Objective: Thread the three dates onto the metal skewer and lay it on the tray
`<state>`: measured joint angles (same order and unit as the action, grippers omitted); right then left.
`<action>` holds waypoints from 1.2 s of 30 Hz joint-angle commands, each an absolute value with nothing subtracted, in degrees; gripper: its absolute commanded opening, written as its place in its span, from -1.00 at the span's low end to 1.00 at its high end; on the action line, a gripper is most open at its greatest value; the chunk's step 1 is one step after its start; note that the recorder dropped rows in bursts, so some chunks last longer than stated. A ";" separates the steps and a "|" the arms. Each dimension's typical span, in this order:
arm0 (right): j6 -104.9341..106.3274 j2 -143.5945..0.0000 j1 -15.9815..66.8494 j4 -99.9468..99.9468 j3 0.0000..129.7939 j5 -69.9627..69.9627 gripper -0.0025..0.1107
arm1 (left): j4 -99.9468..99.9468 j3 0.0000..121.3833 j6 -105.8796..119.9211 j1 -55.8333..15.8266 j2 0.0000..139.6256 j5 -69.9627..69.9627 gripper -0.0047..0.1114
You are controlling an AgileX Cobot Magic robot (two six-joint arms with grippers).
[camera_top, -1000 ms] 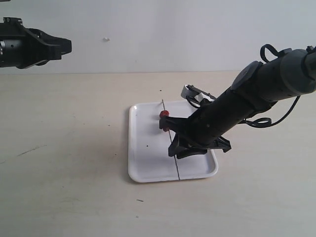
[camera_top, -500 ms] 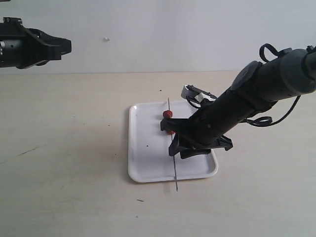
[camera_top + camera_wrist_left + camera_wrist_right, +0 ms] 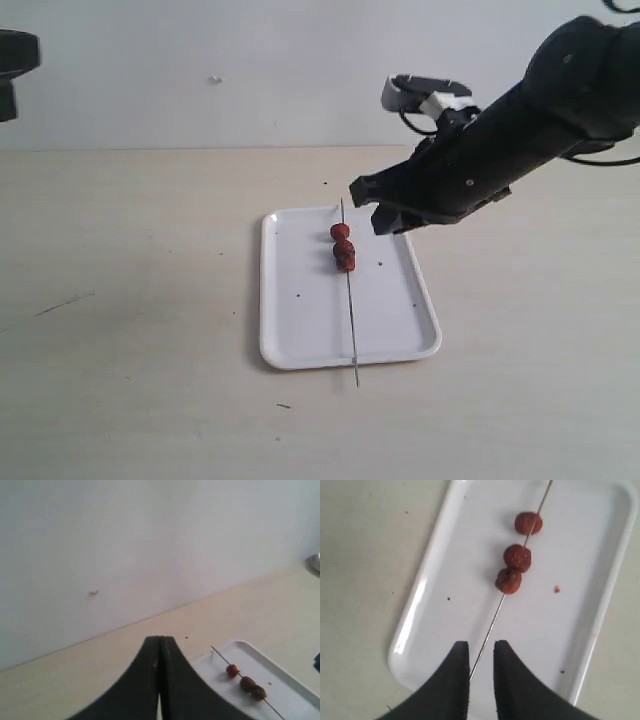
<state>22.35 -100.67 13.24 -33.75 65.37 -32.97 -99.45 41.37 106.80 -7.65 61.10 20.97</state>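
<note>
The white tray [image 3: 290,330] lies on the table with the metal skewer [image 3: 352,320] resting lengthwise across it, its tip poking past the near rim. The three dates [image 3: 342,247] sit threaded close together on the rod's far half. My right gripper [image 3: 370,208] hovers above the tray's far right part, open and holding nothing. In the right wrist view its fingertips [image 3: 480,647] frame the skewer [image 3: 490,630] from above without touching it, with the dates [image 3: 517,557] and tray [image 3: 430,595] beyond. My left gripper [image 3: 160,642] is shut and empty, far from the tray [image 3: 290,680] and dates [image 3: 245,683].
The left arm [image 3: 12,55] shows only at the upper left edge of the exterior view. A plain wall runs behind the beige table [image 3: 150,300]. A reddish crumb [image 3: 556,589] lies on the tray beside the dates. Small dark specks dot the table.
My right gripper let go of the skewer and rose up and back from the tray. The skewer with the dates now rests on the tray. The left arm withdrew further left.
</note>
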 commanded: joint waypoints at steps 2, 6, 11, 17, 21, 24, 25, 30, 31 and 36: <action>24.58 -90.89 13.34 -31.09 63.32 -30.05 -0.96 | -99.95 33.69 103.10 -7.94 45.48 8.41 -0.92; 26.13 -82.06 13.34 -30.99 56.26 -23.42 -0.96 | -99.95 27.56 101.52 -7.94 32.40 3.87 -0.92; 28.35 -68.65 13.34 -31.34 44.41 -10.87 -0.96 | -99.95 20.85 99.12 -7.94 17.39 2.25 -0.92; 28.24 -52.46 13.34 -31.34 33.15 -5.51 -0.96 | -99.95 15.08 98.59 -7.94 3.52 2.19 -0.92; 28.00 -43.32 13.34 -31.34 28.87 -6.95 -0.96 | -99.95 12.79 98.70 -7.94 0.00 2.31 -0.92; 28.00 -38.69 13.34 -31.34 28.41 -8.08 -0.96 | -99.95 12.67 98.70 -7.94 0.00 2.68 -0.92; 28.00 -37.60 13.34 -31.34 28.41 -8.08 -0.96 | -99.95 12.67 98.70 -7.94 0.00 2.68 -0.92; 28.00 -32.32 13.34 -31.09 28.41 -8.08 -0.96 | -99.95 12.67 98.70 -7.94 0.00 2.68 -0.92; 28.00 -31.53 13.34 -31.09 28.41 -8.08 -0.96 | -99.95 12.67 98.70 -7.94 0.00 2.68 -0.92; 28.66 -29.35 13.34 -30.58 28.41 -8.08 -0.96 | -99.95 12.67 98.70 -7.94 0.00 2.68 -0.92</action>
